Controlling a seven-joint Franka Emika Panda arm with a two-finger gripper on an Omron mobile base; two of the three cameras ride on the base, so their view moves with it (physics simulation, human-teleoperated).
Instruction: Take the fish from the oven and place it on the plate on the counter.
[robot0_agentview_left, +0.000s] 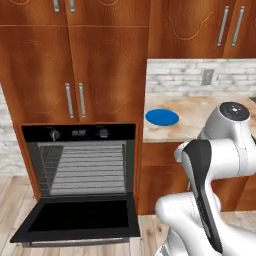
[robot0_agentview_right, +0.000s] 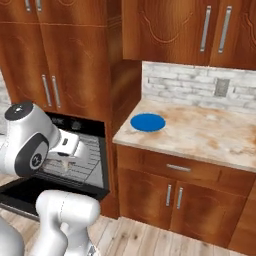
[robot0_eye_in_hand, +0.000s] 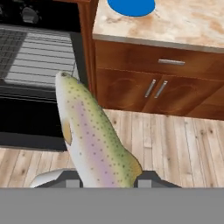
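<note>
In the hand view a spotted green-and-pink fish (robot0_eye_in_hand: 94, 135) stands between the two fingertips of my gripper (robot0_eye_in_hand: 109, 180), which is shut on it, out in front of the oven (robot0_eye_in_hand: 39, 52) and above the wooden floor. The oven (robot0_agentview_left: 80, 165) is black, with its door (robot0_agentview_left: 75, 220) folded down and grey wire racks inside. The round blue plate (robot0_agentview_left: 162, 117) lies bare on the beige counter (robot0_agentview_left: 210, 110), near its left end beside the tall cabinet. In the right base view the hand (robot0_agentview_right: 67, 144) hangs before the oven (robot0_agentview_right: 87, 162), left of the plate (robot0_agentview_right: 148, 122).
Reddish-brown cabinets with metal handles (robot0_agentview_right: 175, 196) sit under the counter (robot0_agentview_right: 200, 132), and a drawer (robot0_eye_in_hand: 171, 62) runs below its edge. Tall cabinet doors (robot0_agentview_left: 75, 100) rise above the oven. The open oven door juts out low over the floor.
</note>
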